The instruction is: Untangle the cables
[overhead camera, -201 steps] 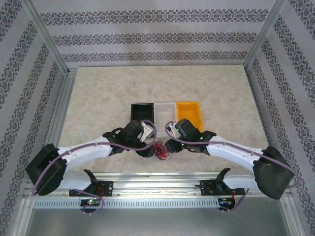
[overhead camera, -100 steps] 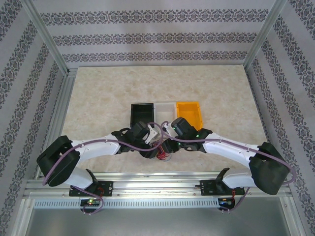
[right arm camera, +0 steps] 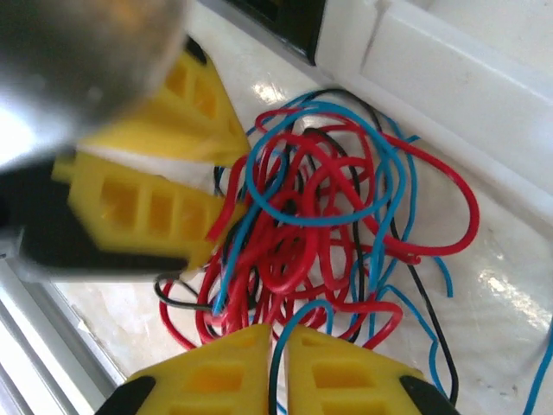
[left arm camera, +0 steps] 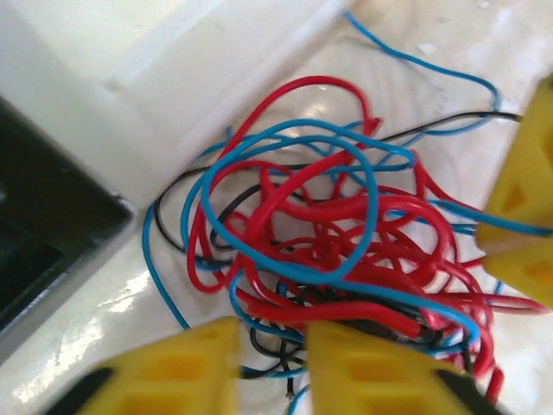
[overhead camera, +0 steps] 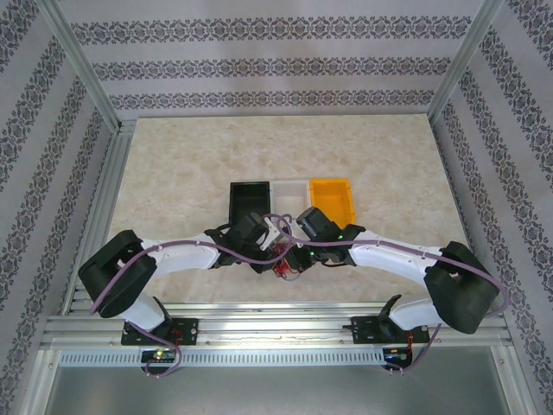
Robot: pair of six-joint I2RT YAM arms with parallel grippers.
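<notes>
The cables (overhead camera: 286,266) are a palm-sized tangle of thin red, blue and black wires on the table just in front of the bins. My two grippers meet over it. The left gripper (overhead camera: 274,252) reaches in from the left. Its yellow fingers (left arm camera: 273,346) have closed to a narrow gap on black and blue strands at the near edge of the cables (left arm camera: 328,233). The right gripper (overhead camera: 297,258) comes from the right. Its jaws (right arm camera: 278,350) are almost together, pinching a blue strand of the cables (right arm camera: 337,216). The left gripper's fingers (right arm camera: 147,199) touch the bundle's other side.
A black bin (overhead camera: 251,201), a white bin (overhead camera: 289,192) and an orange bin (overhead camera: 331,197) stand in a row right behind the bundle. The white bin's wall (left arm camera: 173,78) is very close to the wires. An aluminium rail (overhead camera: 276,322) runs along the near table edge.
Both arms have swung inward and down onto the bundle. Both pairs of jaws have closed to narrow gaps with strands between them.
</notes>
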